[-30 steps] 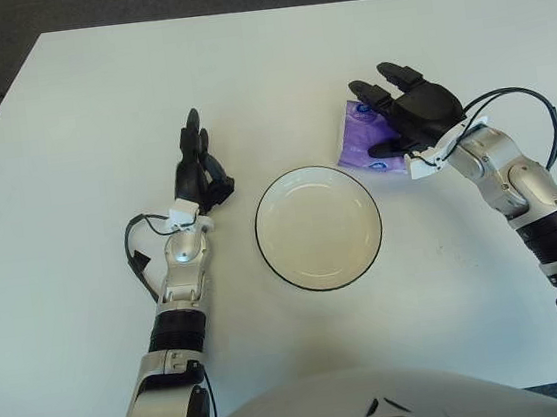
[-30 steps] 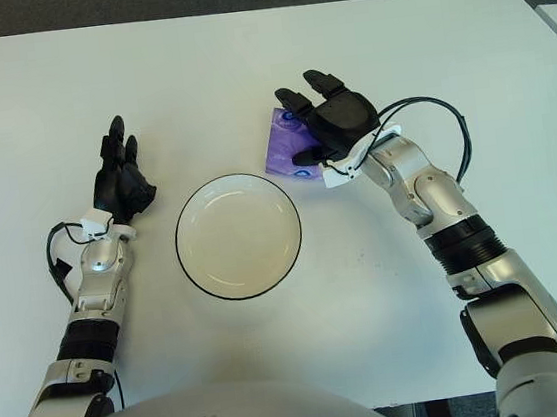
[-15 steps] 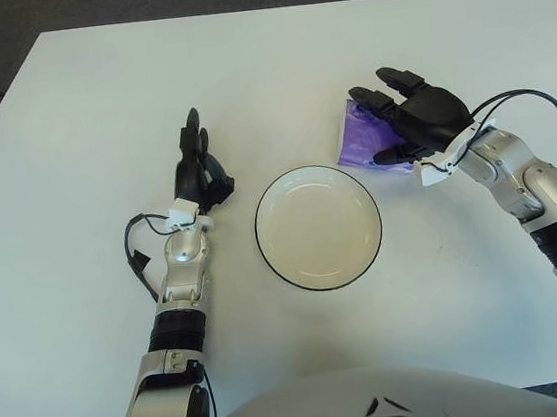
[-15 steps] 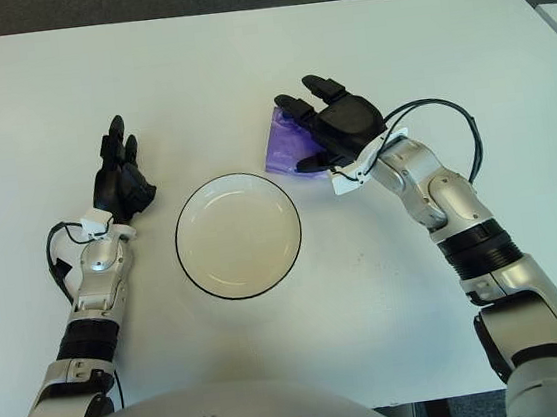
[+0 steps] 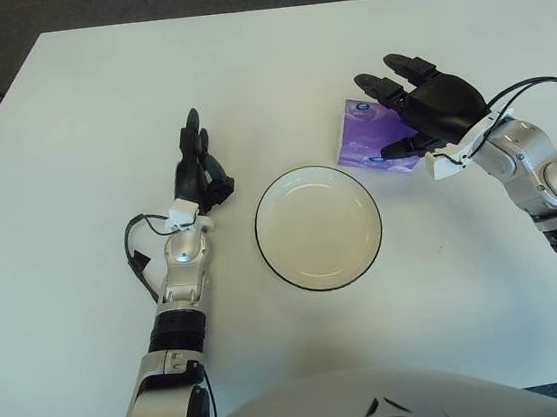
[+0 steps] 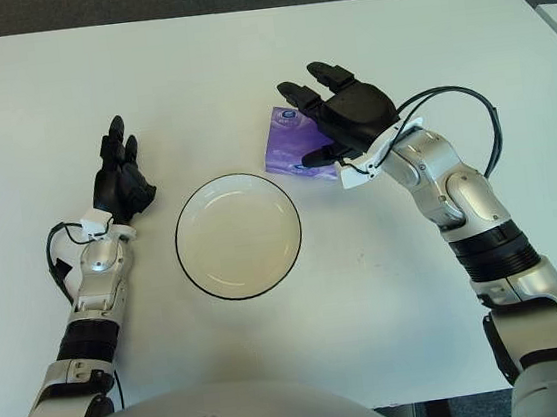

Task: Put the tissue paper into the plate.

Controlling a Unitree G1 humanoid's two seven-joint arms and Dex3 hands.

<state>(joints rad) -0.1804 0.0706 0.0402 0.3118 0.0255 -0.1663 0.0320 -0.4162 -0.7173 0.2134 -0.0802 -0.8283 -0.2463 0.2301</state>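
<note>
The tissue paper is a small purple pack (image 5: 366, 140) lying on the white table just up and right of the plate (image 5: 262, 232), a white dish with a dark rim, nothing in it. My right hand (image 5: 389, 111) hovers over the pack's right side, fingers spread above it and the thumb by its lower right edge; it grips nothing. My left hand (image 5: 198, 167) shows to the left of the plate with its fingers straight.
The white table (image 5: 67, 122) spreads wide around the plate. A black cable (image 5: 532, 89) loops off my right wrist. Dark floor lies beyond the table's far edge.
My right hand has shifted to the right and lifted off the pack, so more of the purple pack shows. The left hand and the plate have not moved.
</note>
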